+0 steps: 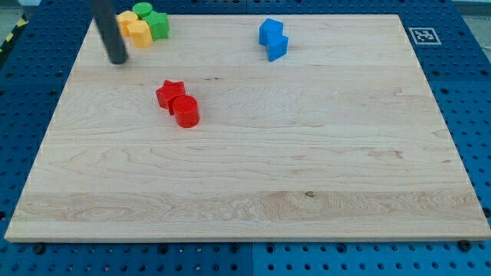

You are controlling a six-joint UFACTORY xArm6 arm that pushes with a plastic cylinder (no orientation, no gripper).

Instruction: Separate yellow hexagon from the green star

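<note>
**A:** Where is my tip (pixel 117 60) right now?

**B:** Near the top left corner of the wooden board (pixel 307 176). The dark rod comes down from the view's top edge, and its lower end rests on the wood just to the view's left of, and a little below, the cluster of yellow and green blocks.

**A:** Is it touching any of them?

**B:** It sits just beside the yellow ones. Whether it actually touches them, I cannot tell.

**A:** And the yellow hexagon?

**B:** The yellow hexagon (pixel 140 33) lies at the lower left of that cluster, with another yellow block (pixel 126 19) right behind it towards the view's top. The green star (pixel 158 24) is pressed against the hexagon's right side, and a second green block (pixel 143 10), rounder in outline, sits at the cluster's top. All four are packed together, so the hexagon and the star are not apart.

**A:** What about jaws, how open are they?

**B:** There are none to speak of. The arm ends in a plain rod, so nothing opens or closes, and it has hold of nothing.

**A:** Anything else on the board?

**B:** A red star (pixel 169 93) and a red cylinder (pixel 186 111) touch each other left of the middle, well below my tip. Two blue blocks (pixel 273 38) sit together near the top centre, shapes hard to make out. A black and white marker (pixel 423 35) is at the top right corner.
</note>
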